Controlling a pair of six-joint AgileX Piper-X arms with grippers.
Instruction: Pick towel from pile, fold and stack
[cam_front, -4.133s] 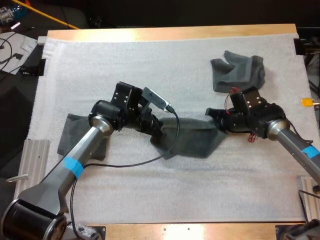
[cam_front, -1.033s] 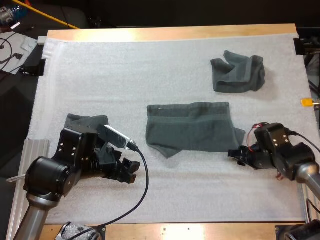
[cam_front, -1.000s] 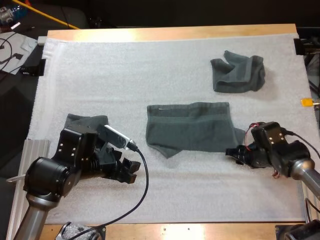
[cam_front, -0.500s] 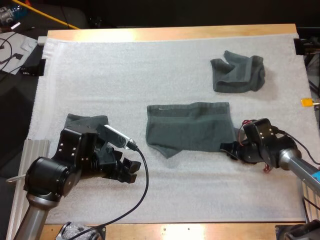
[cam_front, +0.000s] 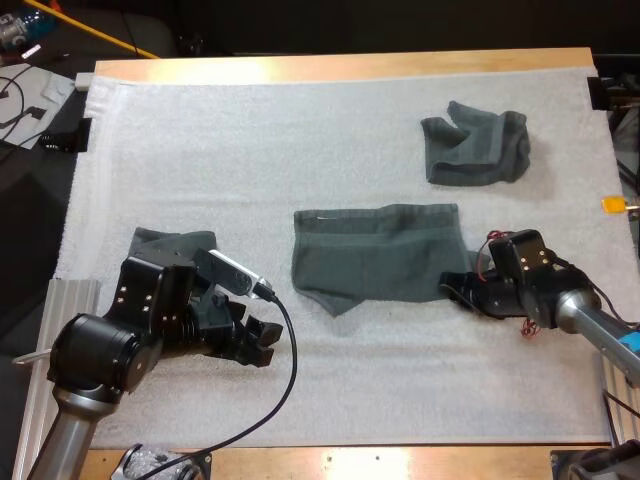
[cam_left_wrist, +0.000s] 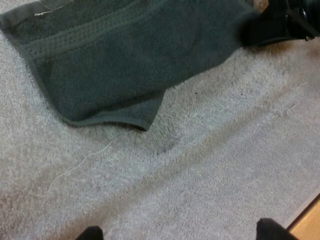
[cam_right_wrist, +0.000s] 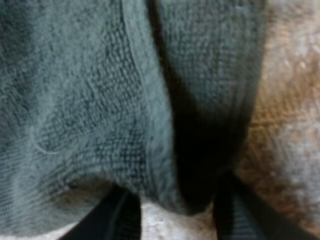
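- Left gripper (cam_front: 262, 342) is held spread and empty, largely cut off in the wrist view.
- Right gripper (cam_front: 452, 291) is spread astride the flat towel (cam_front: 375, 255)'s right corner.
- Third towel (cam_front: 172, 240), at the mat (cam_front: 330, 120)'s left edge, is half hidden by the left arm (cam_front: 100, 370).

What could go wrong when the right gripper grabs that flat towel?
1. The right gripper sits at the edge of the flat towel, open around a thin fold. It might pinch too little and lose it, or snag the mat too.
2. The left gripper hangs open, clear of the towel. Pulled from one side only, the towel could drag and bunch.
3. Its near edge lies crooked, so a fold may come out uneven.
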